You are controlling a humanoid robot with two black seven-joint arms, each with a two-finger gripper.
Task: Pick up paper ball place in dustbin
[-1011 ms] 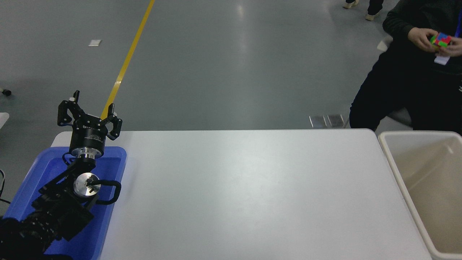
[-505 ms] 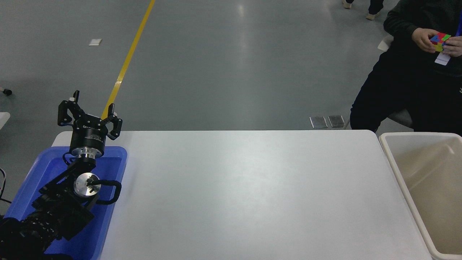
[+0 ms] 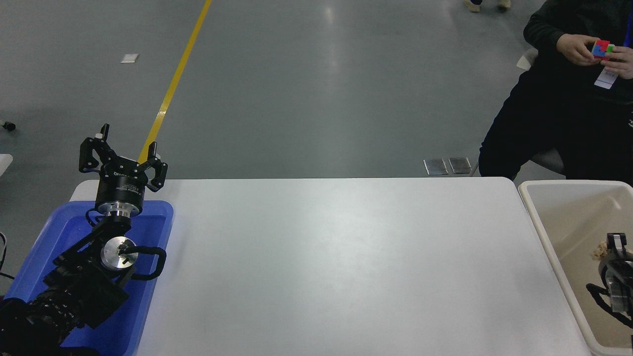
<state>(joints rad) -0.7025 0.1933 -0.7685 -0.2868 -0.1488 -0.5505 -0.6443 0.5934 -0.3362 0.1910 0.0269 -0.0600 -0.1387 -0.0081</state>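
Observation:
My right gripper (image 3: 609, 245) comes in at the right edge, over the inside of the beige dustbin (image 3: 536, 217). A small tan piece of the paper ball (image 3: 600, 250) shows at its fingertips; the rest is hidden behind the black finger (image 3: 616, 242). The gripper appears shut on the ball and holds it above the bin's floor. Much of this gripper is cut off by the picture's edge. My left gripper (image 3: 121, 148) is parked at the lower left, open and empty, above the far end of the blue tray (image 3: 158, 212).
A person in dark clothes sits at the far right beyond the table, hands (image 3: 576, 48) turning a coloured puzzle cube (image 3: 603, 49). The white table (image 3: 336, 262) lies between tray and dustbin. A yellow floor line (image 3: 173, 84) runs behind.
My right gripper has come into view from the right edge with the paper ball, over the dustbin, which showed only bare walls before. The left arm has not moved. The person keeps turning the cube.

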